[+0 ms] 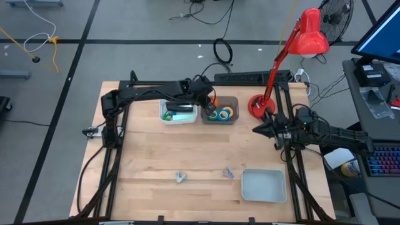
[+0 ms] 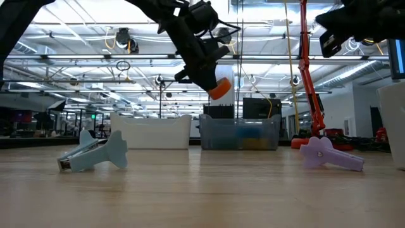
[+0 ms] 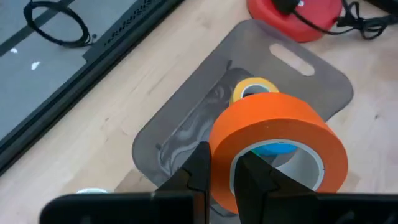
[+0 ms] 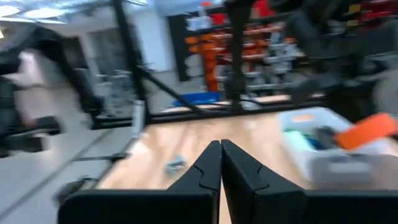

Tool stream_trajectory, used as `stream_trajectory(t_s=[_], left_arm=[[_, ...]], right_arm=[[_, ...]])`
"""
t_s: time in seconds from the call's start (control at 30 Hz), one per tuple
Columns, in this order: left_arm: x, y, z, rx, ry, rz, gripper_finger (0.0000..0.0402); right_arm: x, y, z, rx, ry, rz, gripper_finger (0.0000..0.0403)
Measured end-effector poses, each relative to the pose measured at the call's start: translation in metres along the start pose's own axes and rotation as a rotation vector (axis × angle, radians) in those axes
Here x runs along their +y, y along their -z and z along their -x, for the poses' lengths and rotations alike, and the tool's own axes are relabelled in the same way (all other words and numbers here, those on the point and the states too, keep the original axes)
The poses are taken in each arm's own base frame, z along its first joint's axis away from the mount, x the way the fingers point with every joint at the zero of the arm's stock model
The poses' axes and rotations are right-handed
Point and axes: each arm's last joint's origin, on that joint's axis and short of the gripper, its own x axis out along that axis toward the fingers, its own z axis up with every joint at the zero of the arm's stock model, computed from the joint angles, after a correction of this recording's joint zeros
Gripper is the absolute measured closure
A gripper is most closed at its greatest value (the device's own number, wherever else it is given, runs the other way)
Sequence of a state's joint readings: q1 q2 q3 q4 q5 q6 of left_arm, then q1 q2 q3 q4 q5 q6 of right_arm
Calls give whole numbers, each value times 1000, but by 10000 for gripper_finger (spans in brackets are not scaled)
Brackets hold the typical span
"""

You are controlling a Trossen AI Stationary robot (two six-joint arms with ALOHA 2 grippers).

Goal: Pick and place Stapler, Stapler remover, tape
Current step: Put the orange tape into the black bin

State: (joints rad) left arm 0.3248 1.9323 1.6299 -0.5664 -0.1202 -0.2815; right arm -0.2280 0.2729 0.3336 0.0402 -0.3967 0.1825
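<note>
Jaws of the left gripper (image 3: 221, 177) pinch the wall of the orange tape (image 3: 277, 146), held up directly over the grey bin (image 1: 220, 119) near the bench's far edge, ring axis tilted. Yellow tape (image 3: 252, 89) and blue tape (image 3: 273, 148) lie in the bin below, so the release is straight down. Reaching in from the left edge, that arm is nearer; the right gripper (image 4: 221, 163), jaws closed on nothing, is moving by the right edge.
</note>
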Motion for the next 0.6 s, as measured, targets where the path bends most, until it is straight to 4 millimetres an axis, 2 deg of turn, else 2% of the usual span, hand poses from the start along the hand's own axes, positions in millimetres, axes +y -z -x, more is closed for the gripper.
stream_trajectory(t_s=[0.27, 0.47, 0.6], left_arm=[[-3, 5, -10, 54, -7, -54, 363], [-12, -17, -17, 56, -7, -132, 363], [-13, -19, -30, 186, -62, -204, 363]], right_arm=[[-6, 4, 1, 28, 199, 88, 399], [-11, 8, 2, 63, 354, 134, 399], [-12, 10, 2, 86, 361, 147, 399]])
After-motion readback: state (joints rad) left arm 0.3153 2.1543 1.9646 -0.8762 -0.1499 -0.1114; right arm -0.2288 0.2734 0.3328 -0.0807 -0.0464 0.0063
